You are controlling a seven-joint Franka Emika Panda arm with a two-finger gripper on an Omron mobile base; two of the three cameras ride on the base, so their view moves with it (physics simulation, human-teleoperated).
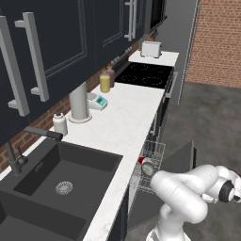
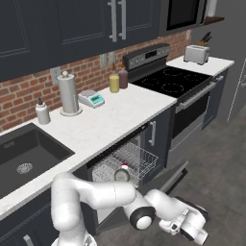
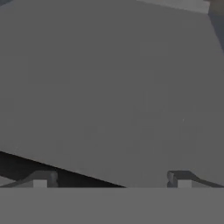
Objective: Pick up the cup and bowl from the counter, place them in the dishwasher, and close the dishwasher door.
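Note:
The dishwasher (image 2: 126, 161) stands open under the white counter (image 2: 110, 120), its wire rack (image 1: 153, 157) pulled out. In the rack sit the red cup (image 1: 141, 160) (image 2: 124, 166) and, right beside it, the grey bowl (image 1: 148, 167) (image 2: 121, 176). The dark dishwasher door (image 1: 182, 160) (image 2: 174, 177) hangs partly lowered. My gripper (image 2: 199, 235) is low, near the floor, beyond the door's outer edge. In the hand view my gripper (image 3: 111, 179) is open, its fingertips (image 3: 43, 178) far apart with nothing between them, facing a flat dark grey surface close in front.
A black sink (image 1: 61, 179) with a faucet (image 1: 33, 136) lies left of the dishwasher. On the counter stand a soap bottle (image 1: 60, 123), a paper towel holder (image 1: 79, 106), a scale (image 1: 99, 101) and a yellow jar (image 1: 104, 83). The cooktop (image 1: 146, 74) and toaster (image 1: 150, 49) lie farther along.

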